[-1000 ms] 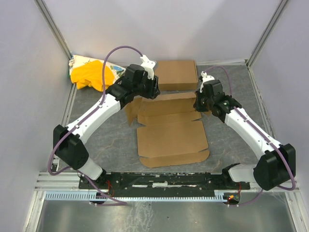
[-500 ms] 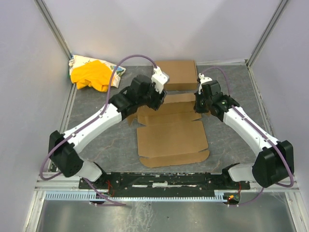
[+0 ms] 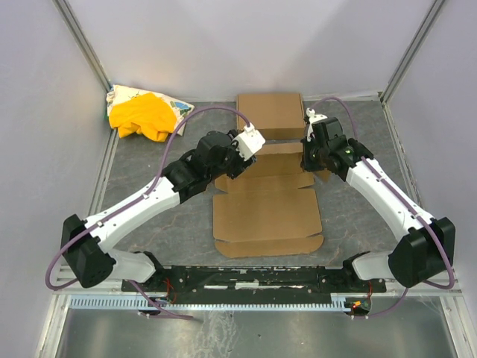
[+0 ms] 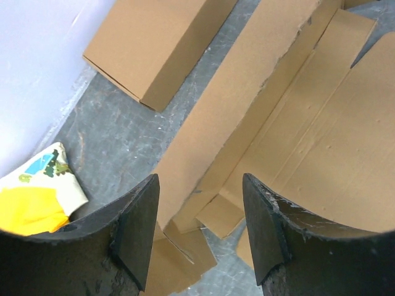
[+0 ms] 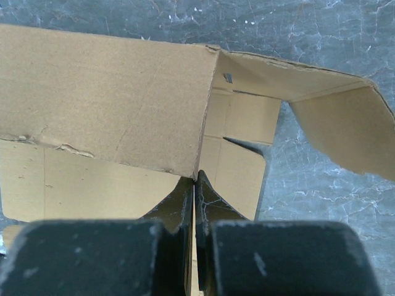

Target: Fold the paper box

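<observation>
Partly folded paper box [image 3: 267,212] with one flap gripped.
The paper box is laid on the grey counter [image 3: 343,224] just beyond the arm bases, its broad panel flat and its far flaps raised. The left tool [image 4: 199,197] is held open and empty above the far-left flaps. The right tool [image 5: 195,182] is pinched shut on an upright flap edge at the far right. Behind, a closed cardboard box [image 3: 270,113] is set by the back wall, with a yellow cloth bundle [image 3: 141,115] in the far-left corner.

Left gripper [image 3: 237,160] and right gripper [image 3: 309,155] flank the far flap of the paper box [image 3: 267,216]
</observation>
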